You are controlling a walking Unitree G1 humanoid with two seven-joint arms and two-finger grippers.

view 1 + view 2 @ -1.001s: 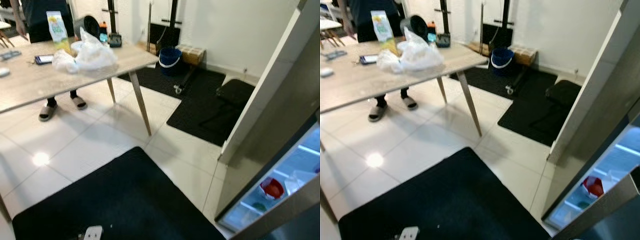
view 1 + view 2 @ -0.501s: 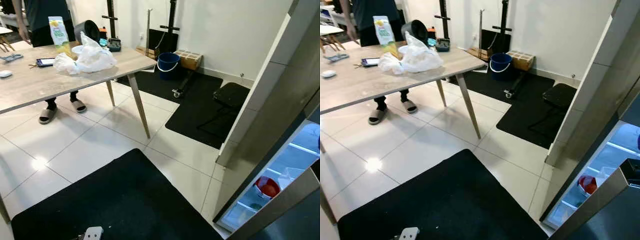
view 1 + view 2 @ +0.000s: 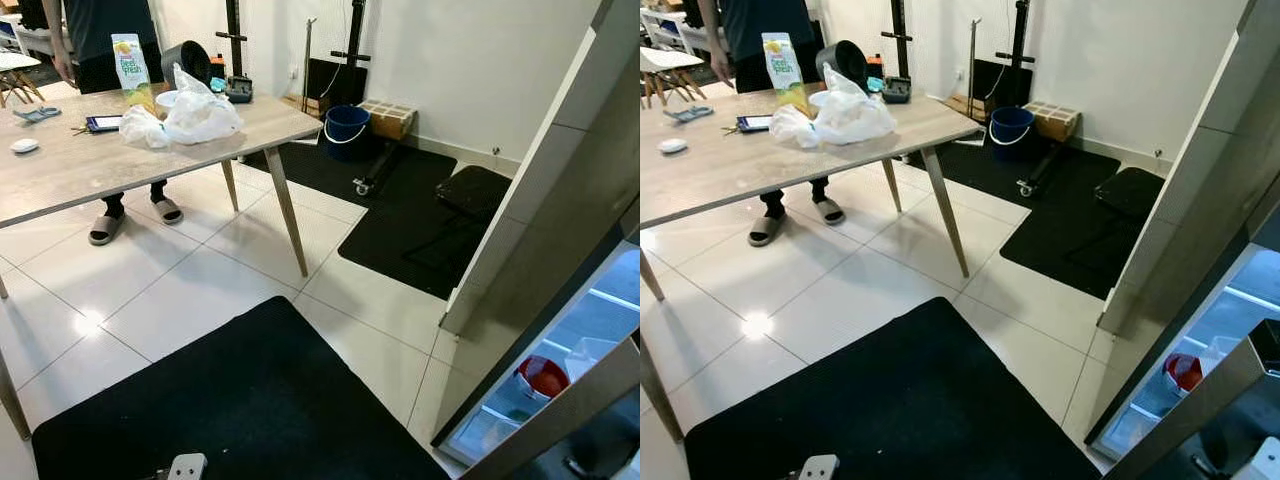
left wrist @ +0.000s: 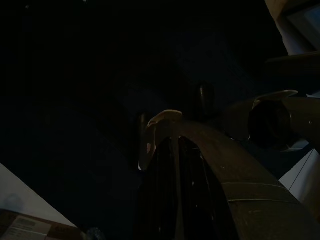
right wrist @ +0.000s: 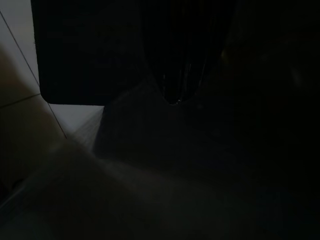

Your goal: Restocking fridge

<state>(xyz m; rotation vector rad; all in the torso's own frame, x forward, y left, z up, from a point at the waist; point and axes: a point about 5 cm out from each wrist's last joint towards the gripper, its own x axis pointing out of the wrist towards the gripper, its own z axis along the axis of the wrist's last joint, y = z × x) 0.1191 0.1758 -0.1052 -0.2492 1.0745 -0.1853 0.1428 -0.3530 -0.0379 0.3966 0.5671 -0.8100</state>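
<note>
- An open fridge (image 3: 560, 330) is seen at 4 o'clock of the head views, its grey door (image 3: 560, 180) swung outward and the lit interior visible low behind it.
- A red bowl (image 3: 545, 376) is noted on a lower fridge shelf, with a pale clear container (image 3: 592, 355) just beside it at 2 o'clock.
- A wooden surface (image 3: 90, 165) on slanted legs is seen at 10 o'clock. On it stand a juice carton (image 3: 131, 68), upright, and a white plastic bag (image 3: 200, 112) close by; a second smaller bag (image 3: 142, 128) lies touching the first.
- A phone (image 3: 103, 123), a small white object (image 3: 24, 145) and a dark pot (image 3: 182, 60) are also recorded on the surface.
- A person (image 3: 105, 30) in dark clothing and sandals is seen standing behind the surface.
- A black floor mat (image 3: 240, 400) lies at 6 o'clock on white tiles; another black mat (image 3: 400, 200) lies at 1 o'clock, near a blue bucket (image 3: 346, 125) and a cardboard box (image 3: 387, 117) by the wall.
- Left gripper (image 4: 175, 165): seen very dark in its wrist view above the black mat; whether the jaws are apart or together cannot be told.
- Right gripper (image 5: 175, 85): seen very dark, above mat edge and tile; the state of its jaws cannot be told.
</note>
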